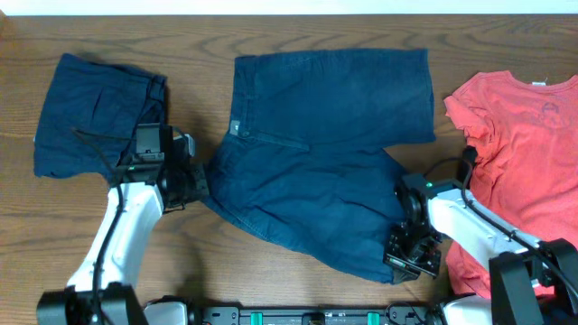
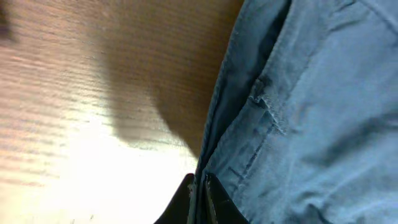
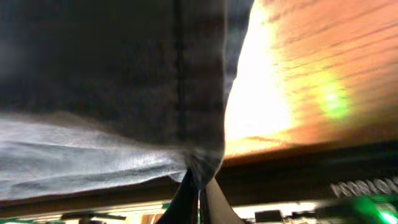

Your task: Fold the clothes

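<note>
The navy shorts (image 1: 316, 153) lie spread on the wooden table, waistband to the left, legs to the right. My left gripper (image 1: 200, 183) is shut on the waistband edge at the near left corner; the left wrist view shows the fingers (image 2: 200, 190) pinching the shorts' edge (image 2: 292, 118). My right gripper (image 1: 402, 239) is shut on the hem of the near leg; the right wrist view shows the fingers (image 3: 198, 186) clamping a lifted corner of the fabric (image 3: 124, 81). A similar navy garment (image 1: 95, 113) lies folded at the far left.
A red T-shirt (image 1: 519, 153) lies at the right, partly under my right arm. The table's near edge with a black rail (image 1: 316, 316) runs along the bottom. Bare wood (image 1: 181, 262) shows between the arms and near the front.
</note>
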